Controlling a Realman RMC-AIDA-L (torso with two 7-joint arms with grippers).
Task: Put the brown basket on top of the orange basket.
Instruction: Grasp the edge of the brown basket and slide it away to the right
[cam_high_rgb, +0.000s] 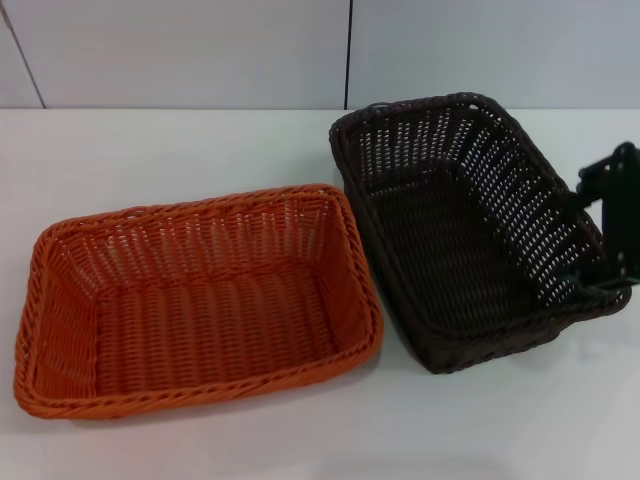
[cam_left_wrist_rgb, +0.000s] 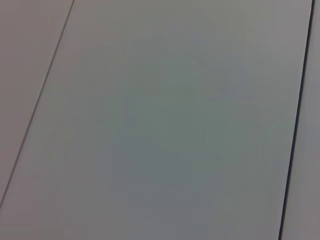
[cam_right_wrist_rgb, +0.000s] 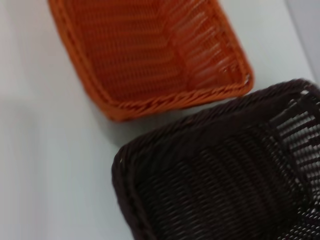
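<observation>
Brown basket (cam_high_rgb: 470, 230) tilts, its right wall near the right gripper (cam_high_rgb: 598, 240), beside the orange basket (cam_high_rgb: 195, 300) on the counter (cam_high_rgb: 150, 150); stacking remains undone.

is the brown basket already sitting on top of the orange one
No, the brown basket sits beside the orange basket on the table, tilted, with the right gripper at its right rim.

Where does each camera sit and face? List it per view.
Head: high, looks down at the orange basket, the brown basket and the right pincer at its right wall.
Left wrist: faces only a pale surface; no body shows.
Right wrist: looks down over both baskets; no pincer shows.
Head and right wrist share both baskets.
</observation>
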